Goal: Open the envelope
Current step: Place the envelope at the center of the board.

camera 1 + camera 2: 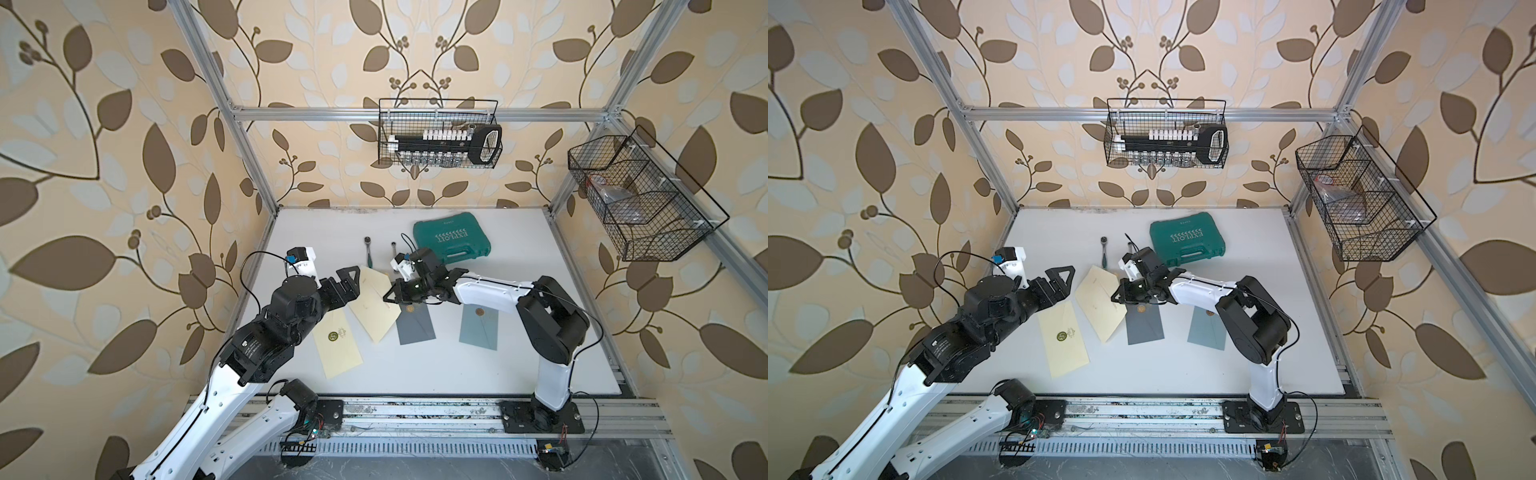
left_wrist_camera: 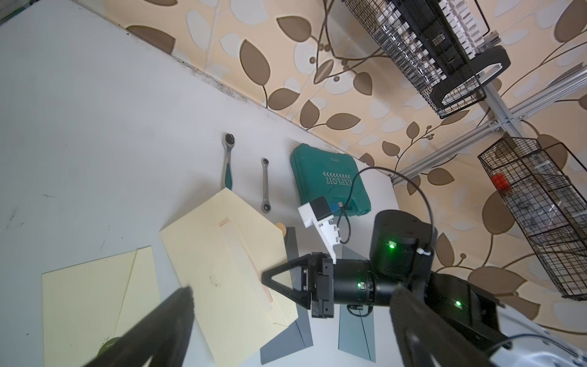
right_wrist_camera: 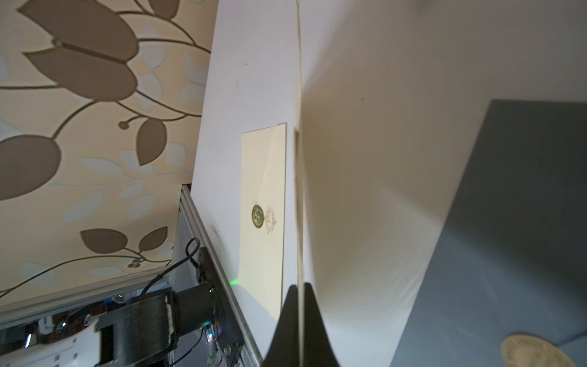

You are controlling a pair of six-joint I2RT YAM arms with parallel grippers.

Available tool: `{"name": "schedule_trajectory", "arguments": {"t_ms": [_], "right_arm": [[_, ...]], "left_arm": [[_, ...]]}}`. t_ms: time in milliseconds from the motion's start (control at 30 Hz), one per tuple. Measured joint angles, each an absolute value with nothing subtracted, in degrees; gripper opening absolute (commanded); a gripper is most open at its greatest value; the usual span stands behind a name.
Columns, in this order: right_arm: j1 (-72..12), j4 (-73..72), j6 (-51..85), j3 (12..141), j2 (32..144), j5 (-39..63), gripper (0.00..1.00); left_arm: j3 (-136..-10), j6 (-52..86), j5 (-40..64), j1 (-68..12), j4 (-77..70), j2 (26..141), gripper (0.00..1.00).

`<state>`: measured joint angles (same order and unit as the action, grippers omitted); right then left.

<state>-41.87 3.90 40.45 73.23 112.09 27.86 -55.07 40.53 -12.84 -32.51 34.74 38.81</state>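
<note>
A cream envelope [image 1: 372,305] [image 1: 1098,303] lies tilted mid-table, its flap folded out and an adhesive strip showing in the left wrist view [image 2: 222,270]. My right gripper [image 1: 388,297] [image 1: 1115,297] [image 2: 266,276] is shut on the envelope's right edge. In the right wrist view the fingers [image 3: 313,317] pinch the thin paper edge [image 3: 381,190], which is raised off the table. My left gripper [image 1: 351,286] [image 1: 1065,286] [image 2: 292,287] is open high above the table, with nothing between its fingers.
A sealed cream envelope with a green seal [image 1: 336,345], a dark grey one [image 1: 415,328] and a blue-grey one [image 1: 478,328] lie alongside. Behind are a ratchet [image 1: 368,249], a wrench [image 1: 392,248] and a teal tool case [image 1: 451,241]. Wire baskets [image 1: 438,133] [image 1: 640,199] hang on the walls.
</note>
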Motion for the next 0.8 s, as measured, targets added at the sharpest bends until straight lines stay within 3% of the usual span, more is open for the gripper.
{"name": "schedule_trajectory", "arguments": {"t_ms": [633,800], "right_arm": [[-43.64,19.22,38.00,111.22,139.28,14.50,0.08],[-44.14,23.59,35.35,118.72,143.22,12.08,0.17]], "left_arm": [[-54.87,40.47,-13.78,-32.51,36.29,36.69,0.99],[-54.87,40.45,-13.80,-32.51,36.60,36.23,0.99]]}}
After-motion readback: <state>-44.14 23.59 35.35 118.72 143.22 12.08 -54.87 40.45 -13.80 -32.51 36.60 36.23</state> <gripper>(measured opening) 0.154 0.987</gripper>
